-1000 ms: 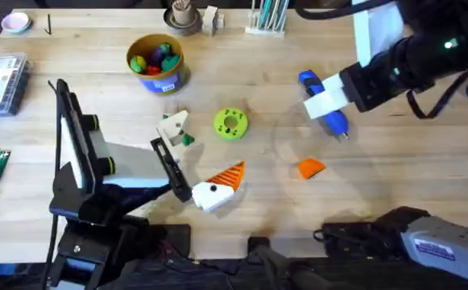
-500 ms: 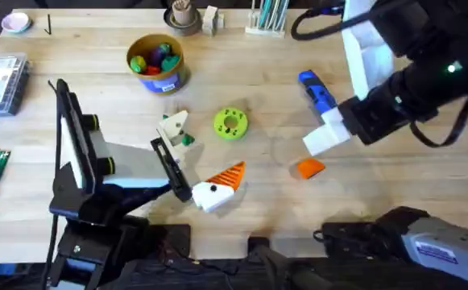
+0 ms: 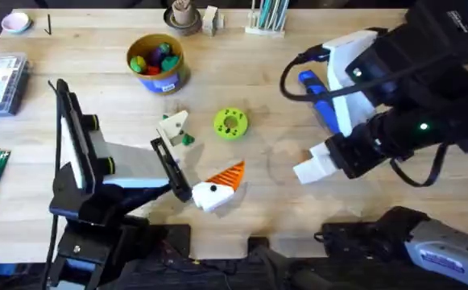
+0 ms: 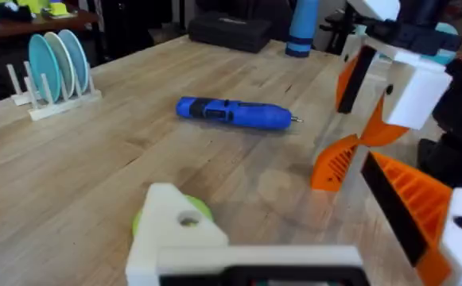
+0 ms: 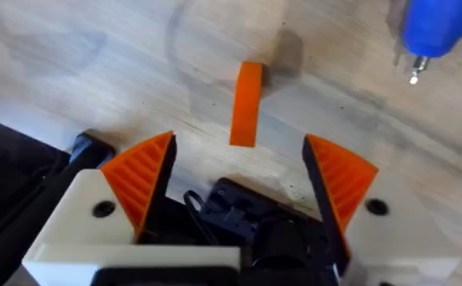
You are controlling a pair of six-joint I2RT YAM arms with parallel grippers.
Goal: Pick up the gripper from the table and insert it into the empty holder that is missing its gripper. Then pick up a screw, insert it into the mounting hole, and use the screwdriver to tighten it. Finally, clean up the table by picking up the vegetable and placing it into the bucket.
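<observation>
The orange wedge [image 5: 246, 103] is seen lying flat on the bare bench [image 3: 266, 56], near the bit end of the screwdriver [image 5: 441, 28] and apart from it. It is touched by nothing. The right gripper [image 5: 238, 151] is held directly over it with its two orange-tipped fingers spread wide, one to each side of the wedge and clear of it. From the left wrist camera the same wedge [image 4: 338, 163] is shown on the wood beneath the right gripper [image 4: 374, 119], nearer that camera than the screwdriver [image 4: 234, 113]. From overhead the wedge is hidden under the right arm, and the right gripper [image 3: 314, 165] is found just on the arm-base side of the screwdriver [image 3: 318, 97], whose lower part is covered by the arm.

The left gripper [image 3: 195, 157] is placed well apart from the screwdriver, on the far side of a lime-green disc [image 3: 231, 123], and its fingers are set wide apart, holding nothing. One finger carries an orange tip; the other side is taken by the plain white holder [image 3: 173, 125], also seen close up by the left wrist camera [image 4: 175, 230]. The small dark-green vegetable [image 3: 187, 138] lies just beside the holder, on its screwdriver side. The bucket [image 3: 157, 60], with coloured toys inside, stands upright well apart from the screwdriver, beyond the disc.
</observation>
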